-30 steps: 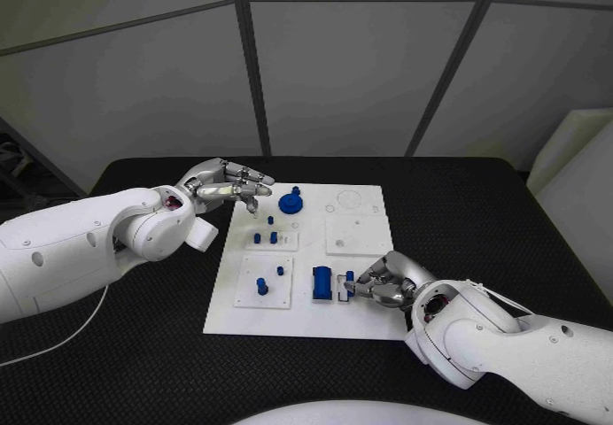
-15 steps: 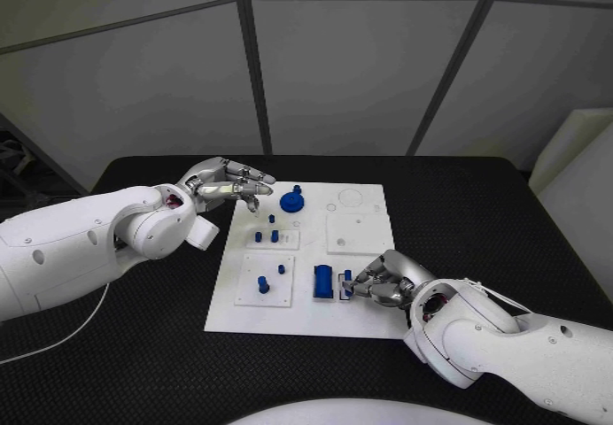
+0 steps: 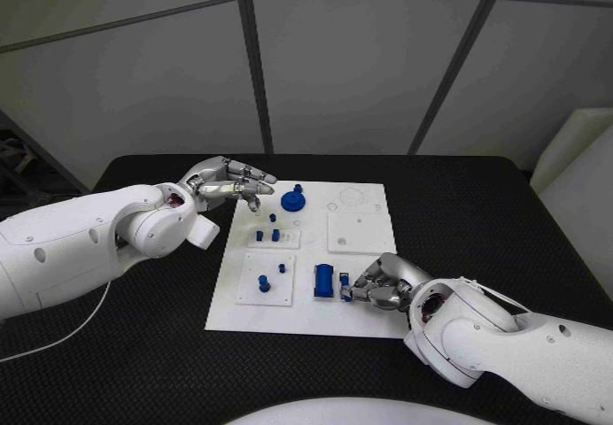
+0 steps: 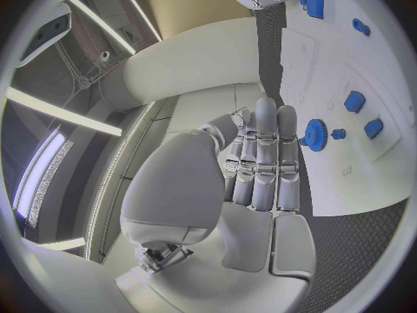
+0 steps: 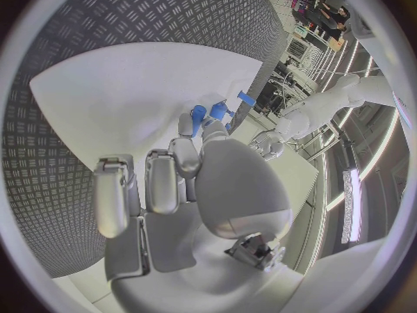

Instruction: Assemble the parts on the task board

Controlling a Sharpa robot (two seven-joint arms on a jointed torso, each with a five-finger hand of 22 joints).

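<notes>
A: The right hand [image 3: 384,283] pinches a small blue part [image 3: 345,284] at the near edge of the task board [image 3: 358,235], just beside the blue block [image 3: 323,280]; tilted, it could jam.

B: The left hand [image 3: 230,186] hovers with fingers apart, holding nothing, beside the blue gear [image 3: 294,200] (its teeth show in the left wrist view [image 4: 315,133]).

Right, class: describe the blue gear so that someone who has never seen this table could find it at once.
Start at the white task board in the middle of the black table. Go to its far edge, just beside the fingers of the left hand. There stands the blue gear: the only round, toothed disc with a small blue peg just behind it, while the other blue parts are small pegs or blocks.
</notes>
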